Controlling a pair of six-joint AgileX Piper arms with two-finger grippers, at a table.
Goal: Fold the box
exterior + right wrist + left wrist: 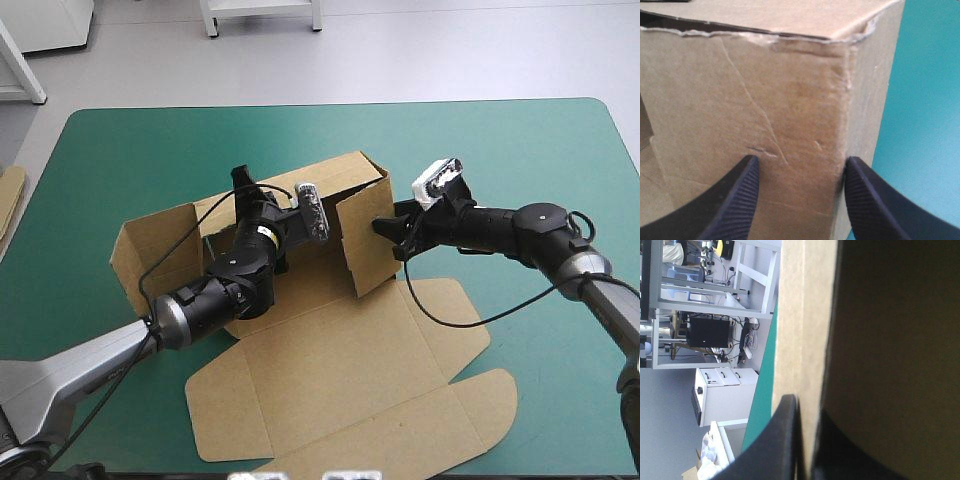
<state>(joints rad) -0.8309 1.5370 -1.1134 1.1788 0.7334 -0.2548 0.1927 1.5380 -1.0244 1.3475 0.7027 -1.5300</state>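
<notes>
Left gripper clenched on the box wall, board pinched between its fingers. Right gripper released, fingers spread, a raised box corner just ahead between them.

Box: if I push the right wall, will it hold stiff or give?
Likely gives: the box wall ahead of the open right gripper is creased and frayed at its corner. Probably light, thin: the left gripper pinches a single sheet. Untucked walls may swing.

No legible text, no labels or numbers, the box unprinted
</notes>
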